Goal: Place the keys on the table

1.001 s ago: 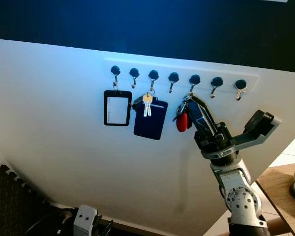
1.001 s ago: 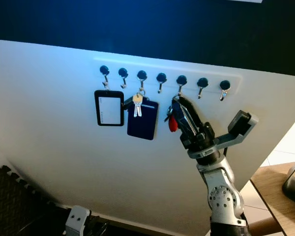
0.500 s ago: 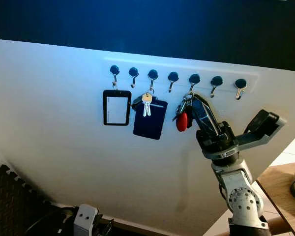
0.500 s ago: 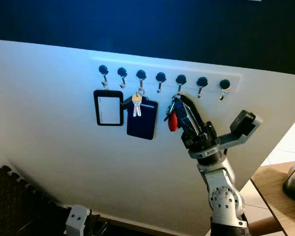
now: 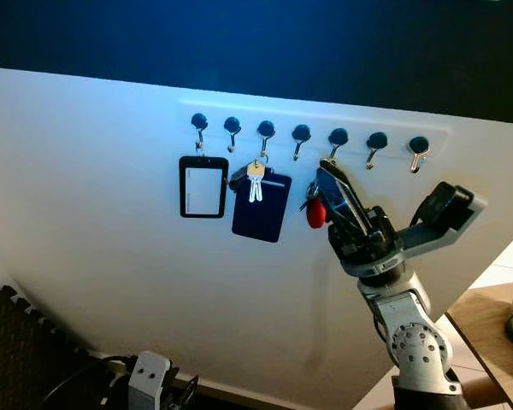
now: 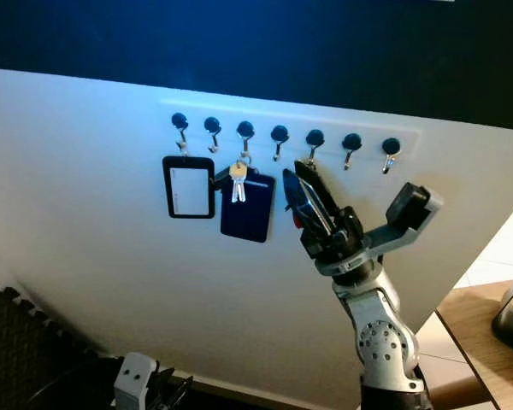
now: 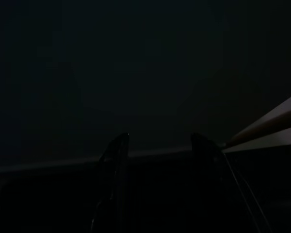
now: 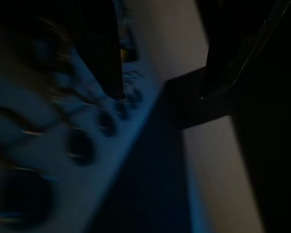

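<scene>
Right now my right gripper (image 5: 327, 175) is raised against the white wall panel (image 5: 94, 231), its two black fingers (image 5: 346, 205) standing apart, their tips at the keys with the red fob (image 5: 315, 213) that hang from the fifth hook (image 5: 337, 139); the fingers cover most of the bunch, so I cannot tell whether they pinch it or only rest against it. From the right wrist camera the fingers (image 8: 104, 48) appear with a gap between them, over a blurred blue row of dark knobs, and the keys cannot be made out there. To the left on the hook rail (image 5: 312, 128) hang a small set of silver keys (image 5: 255, 181) over a dark blue card holder (image 5: 262, 207), then a black-framed badge holder (image 5: 204, 187). A wooden table (image 5: 487, 329) is cut off at the lower right edge. My left gripper (image 7: 160, 145) hangs low in near darkness, its fingers apart.
</scene>
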You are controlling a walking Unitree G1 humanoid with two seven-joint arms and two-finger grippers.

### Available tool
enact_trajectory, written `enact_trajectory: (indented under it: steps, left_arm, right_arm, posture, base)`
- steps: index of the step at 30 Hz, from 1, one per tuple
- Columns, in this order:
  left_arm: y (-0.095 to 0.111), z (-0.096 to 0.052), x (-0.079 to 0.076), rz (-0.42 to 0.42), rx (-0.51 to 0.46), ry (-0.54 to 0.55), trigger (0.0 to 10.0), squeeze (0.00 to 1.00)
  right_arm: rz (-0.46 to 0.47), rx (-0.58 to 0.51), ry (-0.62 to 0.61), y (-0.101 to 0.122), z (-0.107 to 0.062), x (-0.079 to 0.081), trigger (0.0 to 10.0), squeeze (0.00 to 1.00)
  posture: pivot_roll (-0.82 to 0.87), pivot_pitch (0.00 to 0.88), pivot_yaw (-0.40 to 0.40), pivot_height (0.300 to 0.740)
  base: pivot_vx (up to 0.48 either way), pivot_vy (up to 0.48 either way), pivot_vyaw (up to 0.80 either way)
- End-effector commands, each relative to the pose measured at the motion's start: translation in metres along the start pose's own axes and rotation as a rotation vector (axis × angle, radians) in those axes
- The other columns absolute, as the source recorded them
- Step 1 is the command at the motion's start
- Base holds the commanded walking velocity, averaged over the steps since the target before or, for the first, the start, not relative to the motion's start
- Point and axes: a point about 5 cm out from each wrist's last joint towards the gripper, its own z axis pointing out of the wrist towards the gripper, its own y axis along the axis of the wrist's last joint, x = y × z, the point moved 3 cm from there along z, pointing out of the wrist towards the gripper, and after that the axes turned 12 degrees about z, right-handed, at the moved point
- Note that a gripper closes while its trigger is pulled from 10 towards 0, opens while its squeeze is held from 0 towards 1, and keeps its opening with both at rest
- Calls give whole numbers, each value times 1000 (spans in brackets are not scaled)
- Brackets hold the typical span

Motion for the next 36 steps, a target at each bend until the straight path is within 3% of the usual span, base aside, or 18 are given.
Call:
enact_trajectory:
  steps: [1, 11, 26, 36]
  left_arm:
    - [-5, -3, -3, -4, 22, -13, 10000, 0]
    - [-6, -4, -5, -7, 25, -17, 10000, 0]
    - [-7, -5, -5, -9, 27, -14, 10000, 0]
    - [-8, -5, -5, -10, 32, -19, 10000, 0]
  right_arm:
    - [-61, -30, -54, 9, -2, -8, 10000, 0]
    - [-176, -39, -118, 21, -5, -18, 10000, 0]
    - [-75, 30, -33, 6, -14, -3, 10000, 0]
    - [-113, -35, -59, 20, -17, -4, 10000, 0]
  posture:
    - [80, 84, -34, 740]
    - [75, 84, -36, 740]
    - [77, 88, -35, 740]
    - [74, 89, -34, 740]
  base:
    - [0, 0, 0]
    - [0, 0, 0]
    - [0, 0, 0]
    - [0, 0, 0]
